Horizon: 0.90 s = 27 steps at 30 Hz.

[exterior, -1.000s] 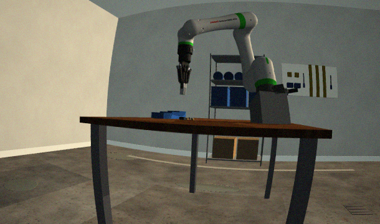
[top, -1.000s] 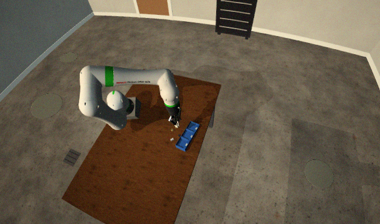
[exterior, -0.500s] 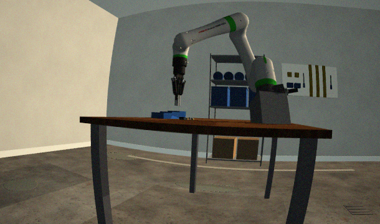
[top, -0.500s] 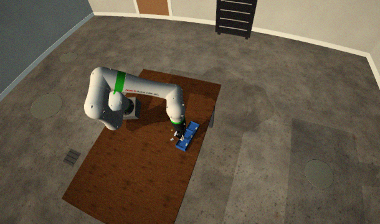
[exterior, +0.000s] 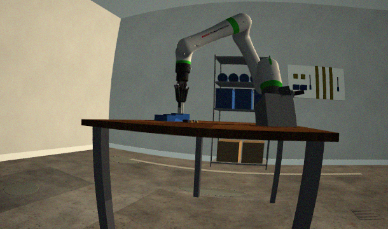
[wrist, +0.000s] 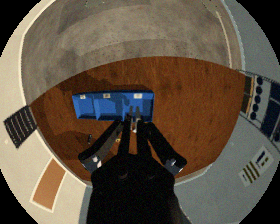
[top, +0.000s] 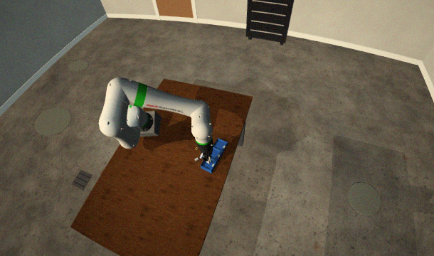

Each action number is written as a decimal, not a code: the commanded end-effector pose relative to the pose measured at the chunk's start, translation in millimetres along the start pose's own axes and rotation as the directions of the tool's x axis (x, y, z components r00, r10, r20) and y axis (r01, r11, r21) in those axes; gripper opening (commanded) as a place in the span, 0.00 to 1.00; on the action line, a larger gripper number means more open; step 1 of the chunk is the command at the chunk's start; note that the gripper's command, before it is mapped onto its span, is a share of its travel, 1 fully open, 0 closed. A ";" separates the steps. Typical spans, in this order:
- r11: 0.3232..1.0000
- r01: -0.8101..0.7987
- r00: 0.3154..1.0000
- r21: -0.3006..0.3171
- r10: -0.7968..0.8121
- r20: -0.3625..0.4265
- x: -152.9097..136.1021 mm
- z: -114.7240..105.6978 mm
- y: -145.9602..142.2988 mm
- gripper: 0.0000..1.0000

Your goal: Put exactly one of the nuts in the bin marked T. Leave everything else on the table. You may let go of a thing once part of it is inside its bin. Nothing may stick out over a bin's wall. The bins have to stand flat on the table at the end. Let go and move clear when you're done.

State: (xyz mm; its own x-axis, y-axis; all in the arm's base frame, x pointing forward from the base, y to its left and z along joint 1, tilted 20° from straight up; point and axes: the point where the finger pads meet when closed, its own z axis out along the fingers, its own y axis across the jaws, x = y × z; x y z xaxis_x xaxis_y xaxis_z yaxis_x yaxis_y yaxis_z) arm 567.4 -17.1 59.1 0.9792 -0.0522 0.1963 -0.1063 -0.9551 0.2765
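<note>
A small brass-coloured nut (top: 196,148) (wrist: 117,140) lay on the table, ring-shaped and dull gold, near the row of blue bins (top: 203,168) (exterior: 178,118) (wrist: 111,119) on the side toward the arm's base. The three bins sat joined in line, each with a pale label too blurred to read. The gripper (top: 208,161) (exterior: 180,112) (wrist: 134,110) pointed down over an end bin, its fingers closed to a narrow gap; how deep their tips reached could not be told. The table (top: 149,185) (exterior: 213,127) (wrist: 191,110) had brown wood grain, with mottled grey floor around it and a shelf rack (exterior: 214,83) beyond. The bins stood near one long edge, the bin walls close around the fingertips, with wider room above them.
</note>
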 end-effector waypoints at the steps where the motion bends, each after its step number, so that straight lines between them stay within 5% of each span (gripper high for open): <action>1: 1.000 0.000 1.000 0.000 0.000 -0.001 0.3 6.9 -0.1 0.05; 12: 1.000 0.000 1.000 0.000 0.000 -0.001 0.3 30.9 -0.1 0.05; 27: 1.000 0.000 1.000 0.000 0.000 -0.001 0.3 31.6 -0.1 0.05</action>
State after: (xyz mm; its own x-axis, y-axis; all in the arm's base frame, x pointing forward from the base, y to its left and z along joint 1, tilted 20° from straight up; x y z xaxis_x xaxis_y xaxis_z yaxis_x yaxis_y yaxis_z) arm 573.0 -26.4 29.3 0.9791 -0.0522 0.1965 -0.1064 -0.9551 0.2765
